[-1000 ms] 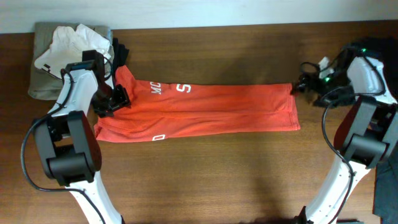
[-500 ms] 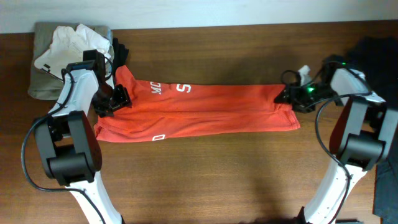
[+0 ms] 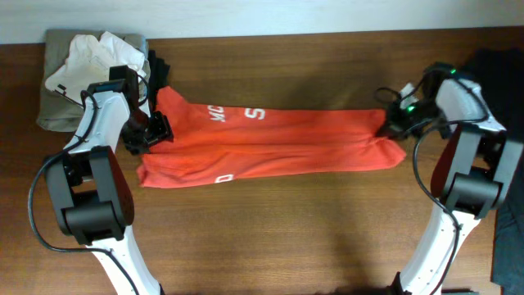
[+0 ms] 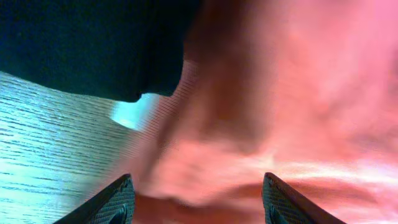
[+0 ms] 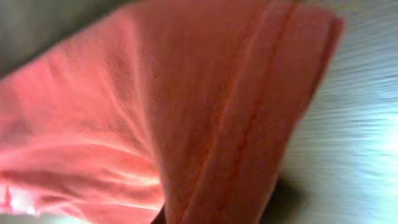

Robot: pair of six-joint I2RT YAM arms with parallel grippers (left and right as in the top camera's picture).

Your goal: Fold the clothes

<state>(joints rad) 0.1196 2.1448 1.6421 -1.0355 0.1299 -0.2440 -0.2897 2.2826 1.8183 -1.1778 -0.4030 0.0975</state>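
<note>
- Red-orange short-sleeved soft-fabric T-shirt (image 3: 270,143) w/ white lettering (image 3: 233,115): lies as a long narrow band across the back half of the brown wooden tabletop (image 3: 270,238). Left end is near the back-left corner, right end near the right edge.
- Lengthwise folds look done: sides & sleeves turned in, no sleeve sticking out.
- Left gripper (image 3: 149,133): at the T-shirt's left end. Fingers (image 4: 118,205) stand well apart in the wrist view, red fabric beyond the gap. Not pinching anything, as far as I can tell.
- Right gripper (image 3: 390,124): closed on the T-shirt's right end, at the hem. Its wrist view is filled w/ red cloth & stitched hem and the fingers are hidden, so the hold on cloth is my read.
- Left to do, prob.: crosswise folds, i.e. one end over the other, then again into a compact packet. The band sits a bit skewed & rumpled along its front edge, so it may want smoothing first.
- Dark navy garment (image 3: 157,67): bunched at back-left, right against the T-shirt's left end, not folded.
- Khaki & white heap of clothes (image 3: 78,70) in the back-left corner: can't tell if folded.
- Black cloth (image 3: 501,65) at the right edge, partly out of frame.
- Overall: approx. midway on this T-shirt, less on the whole lot.
</note>
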